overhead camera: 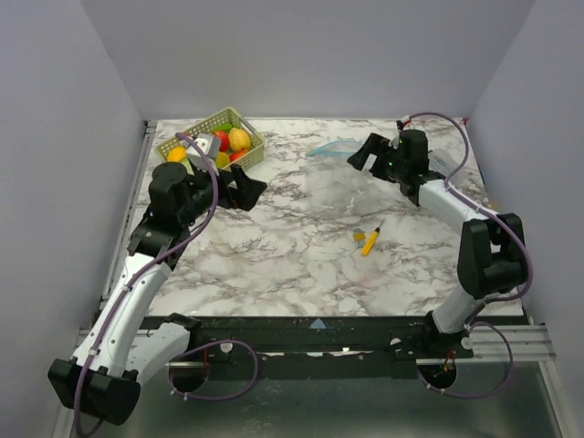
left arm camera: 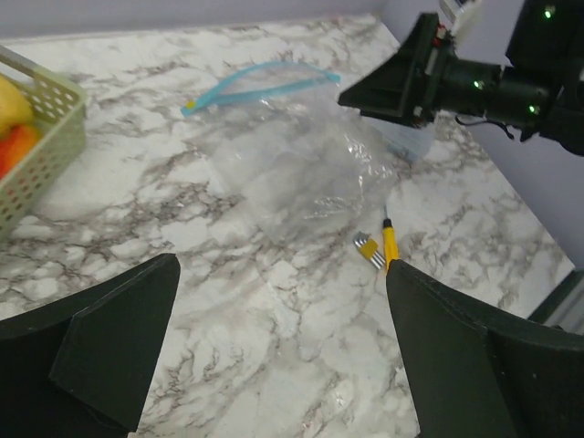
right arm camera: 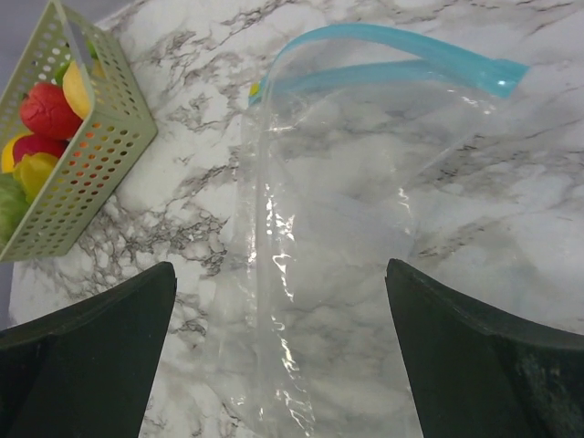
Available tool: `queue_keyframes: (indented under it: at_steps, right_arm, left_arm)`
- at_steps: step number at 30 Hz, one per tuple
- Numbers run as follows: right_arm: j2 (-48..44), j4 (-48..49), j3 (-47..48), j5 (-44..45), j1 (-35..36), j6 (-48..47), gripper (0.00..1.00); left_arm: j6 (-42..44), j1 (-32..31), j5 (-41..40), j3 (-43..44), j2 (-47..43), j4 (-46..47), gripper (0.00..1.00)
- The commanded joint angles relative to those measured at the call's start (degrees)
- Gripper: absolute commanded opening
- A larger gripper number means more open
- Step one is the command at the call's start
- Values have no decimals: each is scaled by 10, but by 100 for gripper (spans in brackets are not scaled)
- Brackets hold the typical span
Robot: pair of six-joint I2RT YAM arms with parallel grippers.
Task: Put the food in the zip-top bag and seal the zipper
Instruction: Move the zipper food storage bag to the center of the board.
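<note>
The food (overhead camera: 228, 142), red, yellow and green toy pieces, lies in a green basket (overhead camera: 209, 125) at the back left; it also shows in the right wrist view (right arm camera: 46, 109). The zip-top bag (right arm camera: 338, 228) lies flat at the back right, empty, its light-blue zipper (right arm camera: 383, 41) open in a loop; it also shows in the left wrist view (left arm camera: 301, 155) and the top view (overhead camera: 333, 149). My right gripper (right arm camera: 278, 365) is open well above the bag's body; from above it (overhead camera: 365, 151) hangs at the bag's right. My left gripper (left arm camera: 283, 365) is open over bare table beside the basket (overhead camera: 246, 187).
A thin yellow stick with a black tip (overhead camera: 370, 241) and a small yellow clip (overhead camera: 359, 235) lie mid-table. The table's walls stand close at left, back and right. The right arm (left arm camera: 474, 82) shows beyond the bag in the left wrist view.
</note>
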Motion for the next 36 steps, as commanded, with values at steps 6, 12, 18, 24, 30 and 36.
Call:
queue_keyframes:
  at_steps: [6, 12, 18, 24, 30, 36]
  right_arm:
    - [99, -107, 109, 190, 117, -135, 84]
    - [123, -158, 148, 341, 197, -192, 31]
    - [47, -151, 91, 285, 251, -304, 1]
    - [-122, -38, -97, -59, 251, -466, 0]
    - [-118, -12, -145, -164, 251, -446, 1]
    - [-108, 46, -202, -211, 251, -443, 1]
  left_arm:
    - [14, -55, 71, 20, 37, -71, 99]
    - [11, -80, 59, 12, 17, -73, 98]
    - [12, -85, 26, 7, -21, -77, 98]
    - [10, -81, 9, 14, -14, -84, 98]
    - [-1, -70, 25, 13, 25, -78, 98]
    - [4, -70, 33, 26, 89, -89, 98]
